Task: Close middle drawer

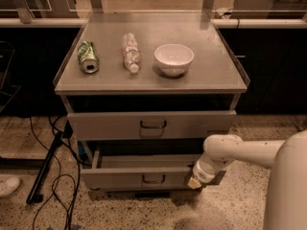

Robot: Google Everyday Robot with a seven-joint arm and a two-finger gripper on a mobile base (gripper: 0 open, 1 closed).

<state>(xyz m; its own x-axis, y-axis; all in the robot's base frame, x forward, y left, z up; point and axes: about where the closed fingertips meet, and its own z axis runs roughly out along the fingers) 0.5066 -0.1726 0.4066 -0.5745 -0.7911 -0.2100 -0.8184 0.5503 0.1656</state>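
The middle drawer (144, 178) is the lower grey drawer with a small loop handle. It stands pulled out, and the inside of its tray (144, 161) shows behind the front. My gripper (194, 181) is low at the right end of that drawer's front, touching or nearly touching it. My white arm (240, 152) reaches in from the right. The grey drawer above it (152, 124), with its own loop handle, sticks out slightly under the cabinet top.
On the cabinet top (211, 80) lie a green can (88, 57) and a clear plastic bottle (130, 51), with a white bowl (173, 59) standing beside them. Black cables and a stand leg (48, 166) lie on the floor at the left. A dark counter runs behind.
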